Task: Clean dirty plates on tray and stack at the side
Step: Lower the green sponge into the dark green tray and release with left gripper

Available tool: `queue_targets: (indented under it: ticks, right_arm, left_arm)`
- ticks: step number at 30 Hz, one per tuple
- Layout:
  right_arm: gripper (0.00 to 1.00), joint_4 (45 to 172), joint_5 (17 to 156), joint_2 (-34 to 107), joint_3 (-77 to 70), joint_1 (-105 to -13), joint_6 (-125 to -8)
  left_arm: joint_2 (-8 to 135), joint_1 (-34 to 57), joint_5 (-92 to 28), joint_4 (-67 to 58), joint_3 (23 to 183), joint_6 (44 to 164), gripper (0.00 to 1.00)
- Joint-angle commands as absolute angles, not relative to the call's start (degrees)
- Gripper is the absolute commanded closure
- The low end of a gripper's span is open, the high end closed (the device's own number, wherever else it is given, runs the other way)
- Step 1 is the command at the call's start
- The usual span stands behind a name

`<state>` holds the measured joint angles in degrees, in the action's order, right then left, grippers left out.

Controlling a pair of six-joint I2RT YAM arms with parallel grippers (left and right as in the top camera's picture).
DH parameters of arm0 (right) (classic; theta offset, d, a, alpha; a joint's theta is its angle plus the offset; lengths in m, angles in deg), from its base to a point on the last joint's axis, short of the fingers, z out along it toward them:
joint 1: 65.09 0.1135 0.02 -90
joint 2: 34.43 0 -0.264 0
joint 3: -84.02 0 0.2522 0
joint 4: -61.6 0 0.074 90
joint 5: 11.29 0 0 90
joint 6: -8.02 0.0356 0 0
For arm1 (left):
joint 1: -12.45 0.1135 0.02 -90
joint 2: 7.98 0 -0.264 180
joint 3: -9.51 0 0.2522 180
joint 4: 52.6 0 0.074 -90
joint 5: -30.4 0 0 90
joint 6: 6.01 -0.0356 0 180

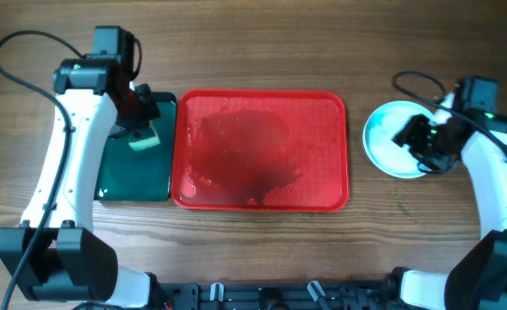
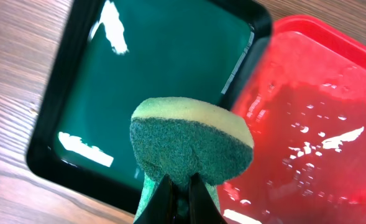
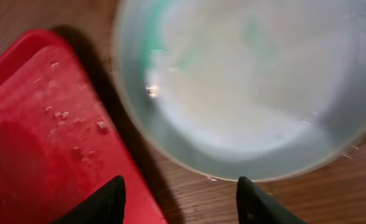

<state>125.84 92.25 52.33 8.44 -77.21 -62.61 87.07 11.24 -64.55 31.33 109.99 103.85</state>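
Observation:
The red tray lies wet in the table's middle with no plates on it; it also shows in the left wrist view and the right wrist view. A pale aqua plate sits on the wood to the tray's right, seen close in the right wrist view; whether others lie under it I cannot tell. My right gripper is open and empty, above the plate's edge. My left gripper is shut on a green and yellow sponge, held over the dark green tray.
The dark green tray lies right against the red tray's left side. Black cables loop over and along both arms. Bare wood lies in front of both trays.

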Motion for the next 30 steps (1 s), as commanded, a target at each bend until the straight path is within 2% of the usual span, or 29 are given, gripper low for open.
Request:
queue_targets:
  ticks: [1, 4, 7, 11, 14, 18, 19, 20, 21, 22, 23, 24, 30]
  right_arm:
    - [0.39, 124.0, 94.3, 51.5, 6.2, -67.6, -63.8]
    - [0.39, 122.2, 93.3, 51.5, 6.2, -59.8, -63.8]
    - [0.38, 121.2, 93.2, 51.5, 6.2, -56.4, -63.8]
    - [0.37, 120.8, 93.2, 51.5, 6.2, -54.7, -64.1]
    - [0.36, 120.9, 93.1, 51.5, 6.2, -53.9, -65.9]
    - [0.35, 121.2, 93.2, 51.5, 6.2, -53.9, -67.0]
    - [0.35, 121.2, 93.2, 51.5, 6.2, -53.9, -67.0]
    - [0.35, 121.2, 93.2, 51.5, 6.2, -53.9, -67.0]
    - [0.34, 121.3, 93.2, 51.5, 6.2, -53.9, -67.1]
    - [0.34, 121.2, 93.2, 51.5, 6.2, -53.9, -68.3]
    - [0.34, 121.6, 93.2, 51.5, 5.7, -53.9, -68.7]
    - [0.34, 122.3, 93.2, 51.5, 4.9, -53.9, -68.8]
    - [0.31, 130.6, 93.0, 51.2, -5.6, -53.9, -70.1]
  left_arm:
    - [88.7, 12.7, -65.6, 29.3, 106.7, 95.5, 0.96]
    - [90.0, 13.4, -67.2, 25.0, 102.2, 94.7, 0.96]
    - [90.3, 13.5, -67.2, 22.8, 100.3, 94.6, 0.96]
    - [90.5, 13.5, -72.1, 18.2, 99.6, 93.0, 0.96]
    - [92.1, 13.6, -72.1, 11.3, 96.0, 87.1, 0.96]
    - [95.6, 13.6, -72.1, 7.4, 92.4, 86.8, 0.96]
    - [96.3, 13.5, -72.1, 7.4, 92.4, 87.1, 0.93]
    - [96.5, 13.5, -72.1, 7.4, 92.4, 87.4, 0.80]
    - [96.6, 13.5, -72.1, 7.3, 92.4, 87.4, 0.63]
    - [96.5, 13.5, -72.1, 7.2, 92.4, 87.4, 0.30]
    - [96.4, 13.5, -72.1, 7.4, 92.7, 87.4, 0.06]
    - [96.1, 13.5, -72.1, 8.3, 93.5, 87.4, 0.00]
    - [90.0, 13.2, -72.1, 19.6, 105.4, 93.2, 0.00]
